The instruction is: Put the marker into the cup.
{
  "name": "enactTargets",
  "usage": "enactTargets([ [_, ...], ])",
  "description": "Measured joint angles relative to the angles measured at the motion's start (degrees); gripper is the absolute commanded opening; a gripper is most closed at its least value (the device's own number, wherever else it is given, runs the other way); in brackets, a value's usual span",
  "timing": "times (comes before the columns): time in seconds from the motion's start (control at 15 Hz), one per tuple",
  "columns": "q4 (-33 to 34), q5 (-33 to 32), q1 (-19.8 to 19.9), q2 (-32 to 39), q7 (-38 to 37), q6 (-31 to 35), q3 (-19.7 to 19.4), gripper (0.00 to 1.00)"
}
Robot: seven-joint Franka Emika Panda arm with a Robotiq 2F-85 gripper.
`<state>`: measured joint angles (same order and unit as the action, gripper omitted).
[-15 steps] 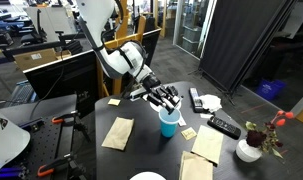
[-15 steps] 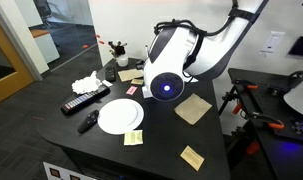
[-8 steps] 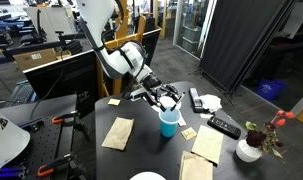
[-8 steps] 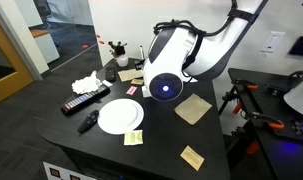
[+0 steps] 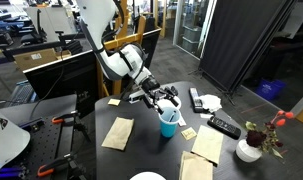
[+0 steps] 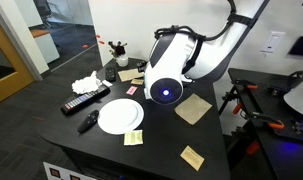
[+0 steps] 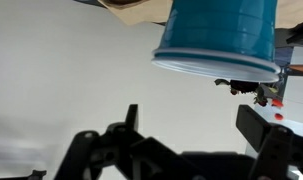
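Near the centre of the dark surface (image 5: 141,112): the cup (image 5: 169,124), light blue with a white rim, standing upright with its mouth up to receive.

Just above its rim, at 12 o'clock: the claw (image 5: 168,99), held there, by judgement, so that anything released drops inside.

Wrist view, apparently flipped: the cup (image 7: 216,35) sits at 1 o'clock. The claw (image 7: 186,115) has its fingers spread wide, with nothing seen between them.

The marker: discernible in one exterior view. It is inside the cup.

In an exterior view, the wrist housing (image 6: 171,75) blocks the cup entirely.

Bystanders, well apart from the cup:
- remote control (image 5: 224,127) at 3 o'clock
- vase with red flowers (image 5: 249,150) at 4 o'clock
- brown napkin (image 5: 118,133) at 8 o'clock
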<state>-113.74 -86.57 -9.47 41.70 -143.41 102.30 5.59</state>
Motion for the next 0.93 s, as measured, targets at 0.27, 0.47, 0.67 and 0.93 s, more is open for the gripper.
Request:
enactTargets([
  [0.27,-0.1,0.0,-0.1,-0.3,-2.3,-1.8,0.0,1.00],
  [0.47,-0.9,0.0,-0.2,-1.9,-4.5,-3.2,0.2,1.00],
  [0.67,-2.5,0.1,-0.2,-4.9,-5.4,-4.6,0.9,1.00],
  [0.93,-4.8,0.5,-0.3,-11.3,-5.4,-5.8,1.9,1.00],
])
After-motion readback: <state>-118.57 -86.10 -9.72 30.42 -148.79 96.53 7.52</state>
